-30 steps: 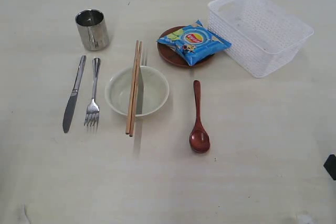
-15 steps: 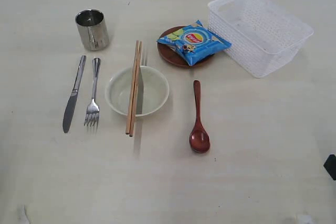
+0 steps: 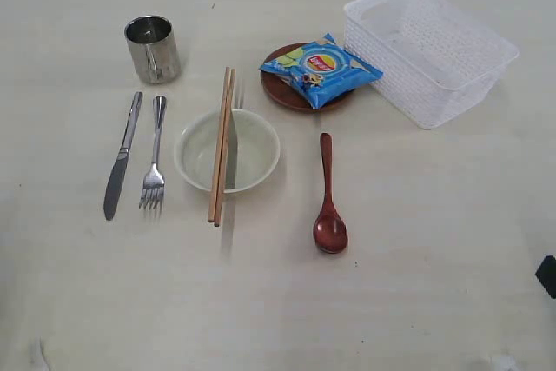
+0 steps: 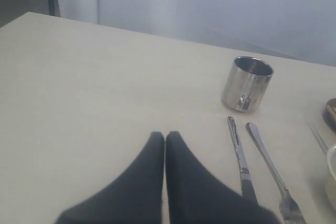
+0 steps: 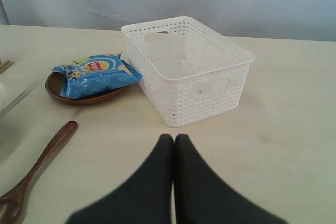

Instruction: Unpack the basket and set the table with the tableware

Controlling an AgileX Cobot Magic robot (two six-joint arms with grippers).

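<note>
Basket: you see the white lattice plastic basket (image 3: 430,49) upright, empty, far right on the pale cream table (image 3: 417,301).
Steel: shiny steel cup (image 3: 153,48), steel knife (image 3: 122,155) and steel fork (image 3: 155,154) left of the white bowl (image 3: 256,158).
Chopsticks: two wooden chopsticks (image 3: 221,145) across the bowl.
Spoon, plate: reddish-brown wooden spoon (image 3: 328,197) right of it; brown round plate (image 3: 280,97) behind.

Printed matter: the blue glossy crisp packet (image 3: 321,70) bears a round red-and-yellow brand emblem (image 3: 323,62) with white lettering, too small to read with certainty; its remaining print is illegible.
</note>
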